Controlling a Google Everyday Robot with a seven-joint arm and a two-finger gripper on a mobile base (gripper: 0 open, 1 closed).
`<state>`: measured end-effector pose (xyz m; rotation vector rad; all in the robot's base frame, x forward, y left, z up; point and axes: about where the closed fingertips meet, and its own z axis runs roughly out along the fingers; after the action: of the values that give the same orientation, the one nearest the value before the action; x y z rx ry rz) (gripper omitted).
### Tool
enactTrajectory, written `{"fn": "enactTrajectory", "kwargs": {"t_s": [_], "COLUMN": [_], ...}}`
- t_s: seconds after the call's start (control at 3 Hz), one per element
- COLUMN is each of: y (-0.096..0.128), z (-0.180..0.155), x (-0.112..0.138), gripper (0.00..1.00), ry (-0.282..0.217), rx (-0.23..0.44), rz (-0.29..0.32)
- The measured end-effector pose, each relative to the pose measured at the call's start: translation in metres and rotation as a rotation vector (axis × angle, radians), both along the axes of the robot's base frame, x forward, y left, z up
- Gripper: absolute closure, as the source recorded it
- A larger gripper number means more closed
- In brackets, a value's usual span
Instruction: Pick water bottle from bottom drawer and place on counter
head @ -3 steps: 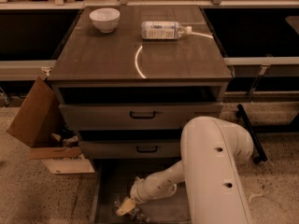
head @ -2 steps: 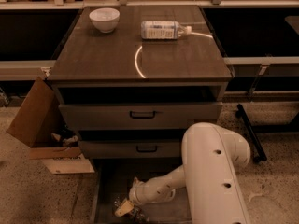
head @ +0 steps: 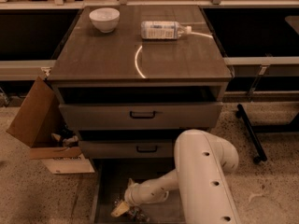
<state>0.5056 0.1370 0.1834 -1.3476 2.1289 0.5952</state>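
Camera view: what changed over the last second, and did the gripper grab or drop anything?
The arm sank slightly and shifted left. The gripper edged a little lower and left in the bottom drawer, beside what looks like the water bottle. No grasp or release shows. The bowl, labelled bottle, counter and box stayed put.

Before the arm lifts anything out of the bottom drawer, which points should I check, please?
1. Bottom drawer open: ok.
2. Gripper down inside the drawer, beside the water bottle: ok.
3. Water bottle firmly held: cannot tell.
4. Bare space at the front of the counter, with the bowl and larger bottle at the back: ok.
5. Lift path free of the drawer above: cannot tell.
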Motion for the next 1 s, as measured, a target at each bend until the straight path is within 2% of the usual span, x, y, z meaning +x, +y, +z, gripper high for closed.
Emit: {"fn": "enactTrajectory", "kwargs": {"t_s": [0.33,1.0], "y": [0.004,-0.003], "z": [-0.022,-0.051], "x": [0.005,0.013], "gripper": [0.0,0.0], "ry": [-0.017,-0.035], "rx": [-0.053,-0.12], "rz": [0.027,0.028]}}
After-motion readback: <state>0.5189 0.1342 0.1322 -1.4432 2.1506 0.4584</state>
